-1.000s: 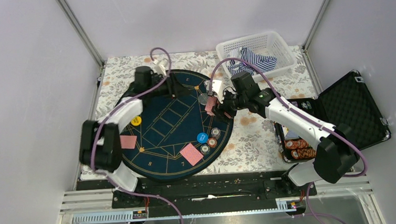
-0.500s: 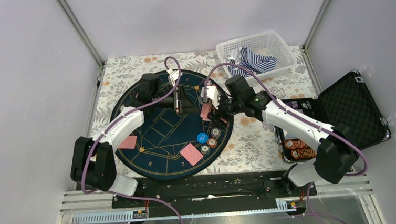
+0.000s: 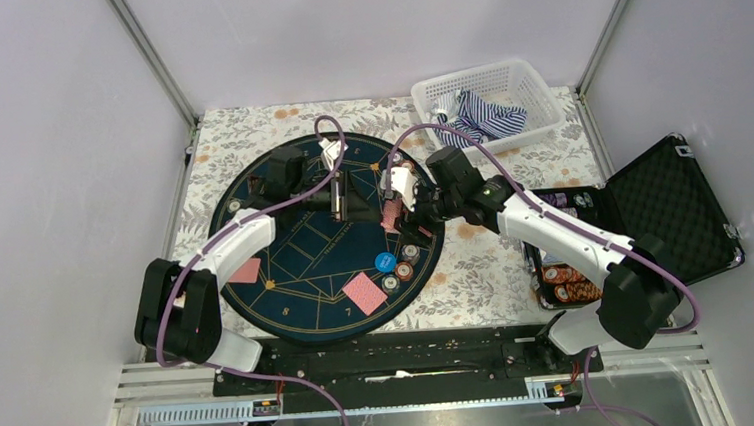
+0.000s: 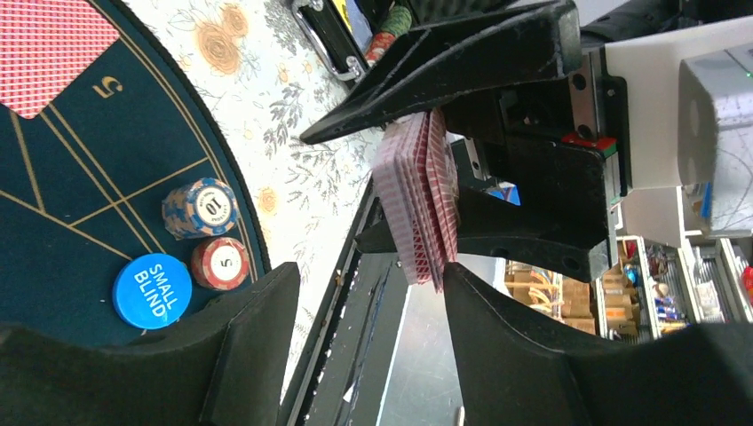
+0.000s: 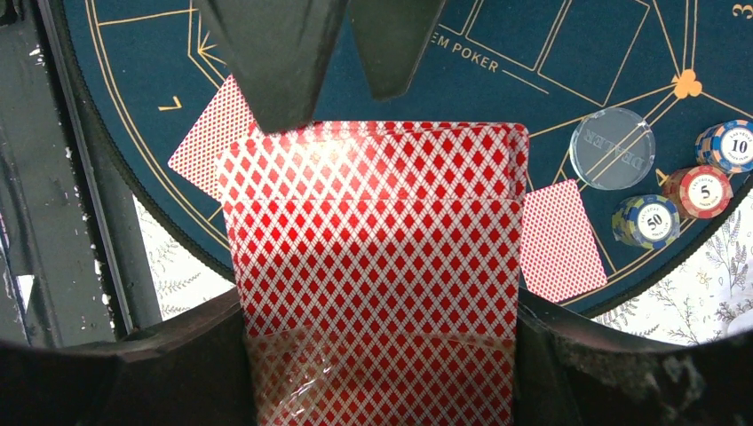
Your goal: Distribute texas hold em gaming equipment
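My right gripper (image 3: 393,213) is shut on a deck of red-backed playing cards (image 5: 377,257), holding it upright over the round navy mat (image 3: 292,279). My left gripper (image 3: 354,201) stands open right beside it. In the left wrist view the deck's lower corner (image 4: 424,257) hangs at the tip of one left finger (image 4: 497,337), with the gap between the jaws wide. Three single cards (image 3: 245,270) (image 3: 366,293) lie face down on the mat. A blue small-blind disc (image 3: 384,262) and small chip stacks (image 3: 403,270) sit near the mat's right edge, and a clear dealer disc (image 5: 613,148) lies close by.
An open black case (image 3: 673,202) with more chips (image 3: 565,282) stands at the right. A white basket with striped cloth (image 3: 490,100) sits at the back right. Flowered cloth (image 3: 477,266) covers the table. Both arms' purple cables loop over the mat's far side.
My left arm has moved slightly toward the mat's middle. The right gripper has shifted slightly left with the deck.
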Tool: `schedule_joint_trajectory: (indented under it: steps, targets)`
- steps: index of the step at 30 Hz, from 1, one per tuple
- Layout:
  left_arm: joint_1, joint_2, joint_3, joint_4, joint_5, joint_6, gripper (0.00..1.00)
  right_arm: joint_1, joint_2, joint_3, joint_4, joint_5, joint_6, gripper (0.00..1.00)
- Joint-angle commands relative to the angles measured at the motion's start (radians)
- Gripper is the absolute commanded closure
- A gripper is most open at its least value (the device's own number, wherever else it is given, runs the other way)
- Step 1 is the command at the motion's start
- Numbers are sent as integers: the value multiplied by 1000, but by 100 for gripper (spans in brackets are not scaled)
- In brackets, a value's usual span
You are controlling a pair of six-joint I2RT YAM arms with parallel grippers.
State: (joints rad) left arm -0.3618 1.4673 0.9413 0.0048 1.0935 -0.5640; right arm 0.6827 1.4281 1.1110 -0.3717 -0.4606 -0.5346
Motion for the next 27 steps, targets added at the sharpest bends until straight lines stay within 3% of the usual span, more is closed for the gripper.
schedule_joint_trajectory:
  steps: [1, 15, 27]
  targets:
    - [41, -54, -28, 143, 31, -82, 36, 11, -6, 1, 53, 5, -9, 100]
    - [-47, 25, 44, 113, -12, -82, 37, 20, 2, 9, 50, 8, -9, 100]
    - [7, -8, 14, 64, -14, -64, 67, 20, -29, -9, 69, 10, -11, 100]
